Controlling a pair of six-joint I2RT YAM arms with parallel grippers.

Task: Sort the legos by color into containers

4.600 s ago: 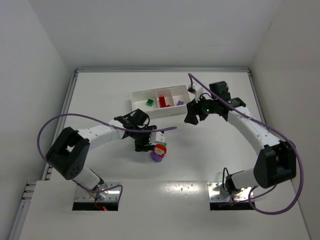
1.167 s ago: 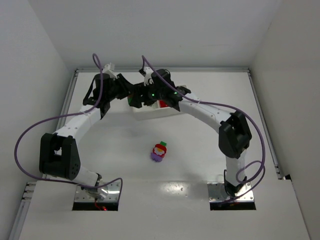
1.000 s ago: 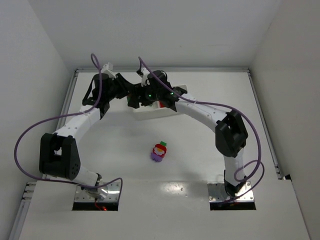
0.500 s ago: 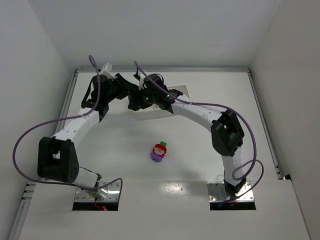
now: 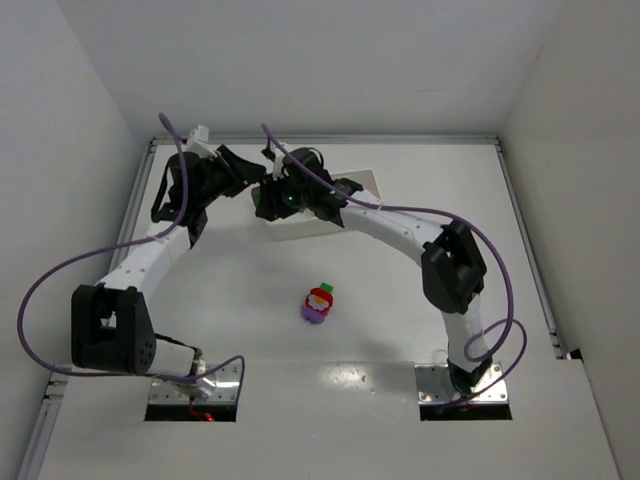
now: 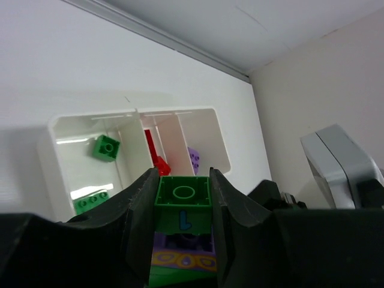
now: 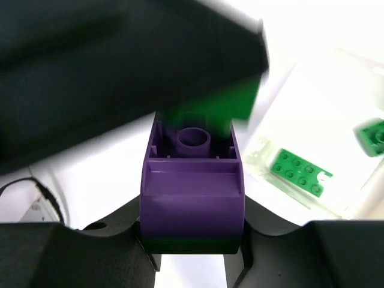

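The left gripper [image 6: 183,175] is closed on a small green plastic toy brick [image 6: 183,195]. Its dark fingers [image 6: 139,207] press flat against the brick's two sides, and a purple piece with a yellow band [image 6: 182,257] sits directly under the green one. The right gripper [image 7: 192,231] is clamped on a purple plastic toy brick [image 7: 192,192], whose far end touches a blurred green shape [image 7: 210,108]. Seen from above, the two grippers meet tip to tip over the left end of the long shallow white plastic tray [image 5: 305,227]. The tray's three compartments lie just below and ahead of the left gripper. The nearest holds two green bricks [image 6: 106,147], the middle one red bricks [image 6: 157,162], and the farthest a purple brick [image 6: 195,159]. Beside the right gripper, on its right, the tray wall and the green compartment are close. Behind both grippers, the metal rail [image 5: 330,138] along the table's far edge and the white back wall [image 5: 320,70] are near. The left side wall stands just beyond the left arm's elbow. Toward the arm bases the white table [image 5: 400,300] is open, apart from one mixed red, purple and green clump [image 5: 318,303] lying well apart from both grippers. Purple cables [image 5: 60,275] loop out on either side of the arms.
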